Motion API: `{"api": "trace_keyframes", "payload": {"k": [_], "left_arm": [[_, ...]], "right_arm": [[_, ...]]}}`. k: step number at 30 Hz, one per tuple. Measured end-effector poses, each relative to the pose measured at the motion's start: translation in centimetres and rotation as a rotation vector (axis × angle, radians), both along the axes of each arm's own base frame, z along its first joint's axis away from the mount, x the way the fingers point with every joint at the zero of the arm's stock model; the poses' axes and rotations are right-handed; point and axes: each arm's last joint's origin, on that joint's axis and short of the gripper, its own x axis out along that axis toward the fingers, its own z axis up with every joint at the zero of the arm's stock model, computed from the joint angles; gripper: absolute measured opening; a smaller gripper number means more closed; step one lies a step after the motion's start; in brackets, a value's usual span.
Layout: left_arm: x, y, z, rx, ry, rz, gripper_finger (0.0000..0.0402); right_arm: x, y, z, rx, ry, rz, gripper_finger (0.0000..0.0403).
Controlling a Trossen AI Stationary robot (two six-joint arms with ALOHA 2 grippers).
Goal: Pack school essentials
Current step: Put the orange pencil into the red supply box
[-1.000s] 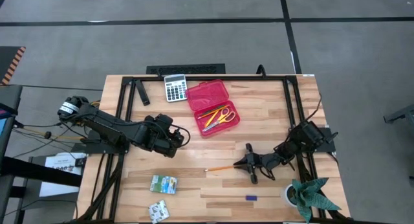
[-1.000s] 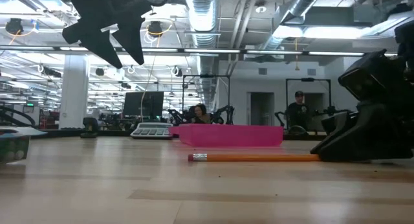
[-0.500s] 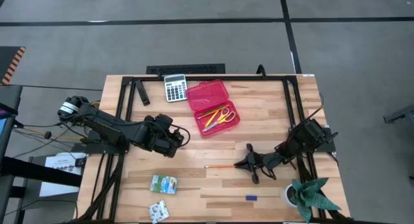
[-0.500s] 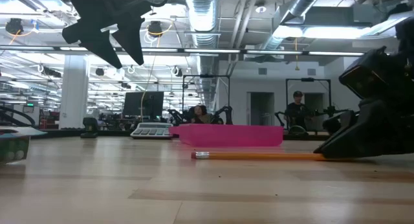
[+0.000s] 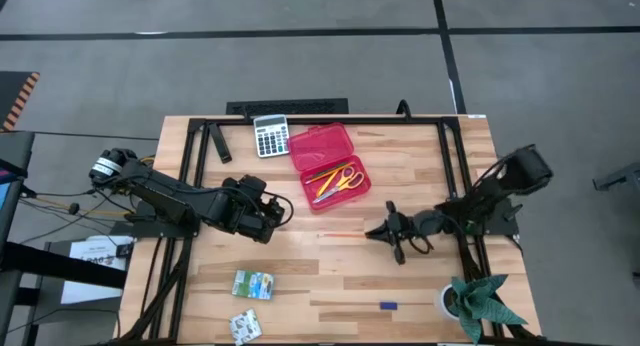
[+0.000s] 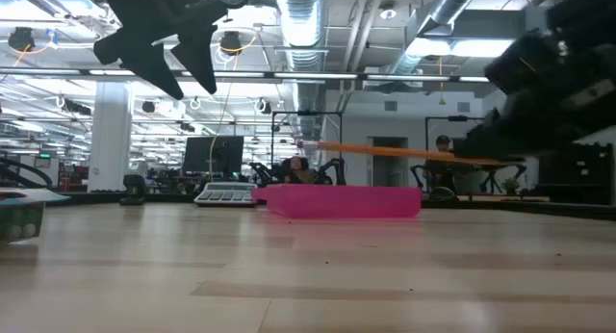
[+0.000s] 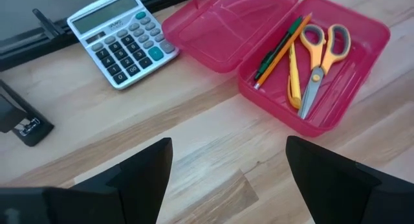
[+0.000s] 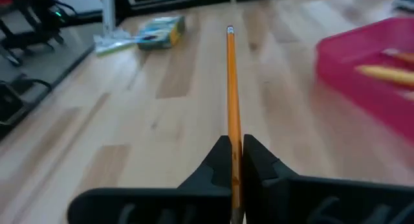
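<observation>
Right hand [image 5: 384, 233] clamps the orange pencil [image 5: 343, 234], holding it level above the counter [image 5: 300, 276]. Left hand [image 7: 223, 179] hangs wide open, empty, near the red case [image 5: 330, 166].

Grey calculator [image 5: 270, 136] sits at the far edge of the wooden surface [image 5: 420, 176], just beside the open red case [image 5: 330, 166]; a green plant [image 5: 480, 301] fills the near corner.

Scissors [image 5: 348, 180] in case [image 5: 322, 145], calculator [image 5: 270, 136] beside

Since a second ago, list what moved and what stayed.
The right hand shut on the pencil and lifted it off the table, moving toward the case. The left hand, open, calculator, packets and blue piece stayed put.
</observation>
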Motion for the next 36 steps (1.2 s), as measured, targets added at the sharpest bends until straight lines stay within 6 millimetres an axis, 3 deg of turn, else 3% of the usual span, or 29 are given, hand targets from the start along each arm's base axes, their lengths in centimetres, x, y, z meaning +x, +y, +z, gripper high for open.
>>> {"api": "trace_keyframes", "payload": {"k": [6,11,22,29,36], "left_arm": [[0.0,0.0,0.0,0.005,-0.009,0.008,0.0297],[0.0,0.0,0.0,0.015,-0.020,0.018,0.0297],[0.0,0.1,0.1,0.025,-0.022,0.021,0.0297],[-0.1,0.1,0.1,0.038,-0.014,0.023,0.0297],[-0.2,0.1,0.1,0.044,-0.009,0.023,0.0297]], "right_arm": [[-0.3,-4.1,2.1,-0.126,-0.011,-0.023,0.0012],[-0.1,-7.8,3.3,-0.264,0.093,0.006,0.0017],[2.8,-14.9,5.7,-0.449,0.150,0.088,0.0020],[5.1,-18.3,4.3,-0.406,0.201,0.092,0.0019],[6.5,-20.2,2.0,-0.353,0.274,0.095,0.0025]]}}
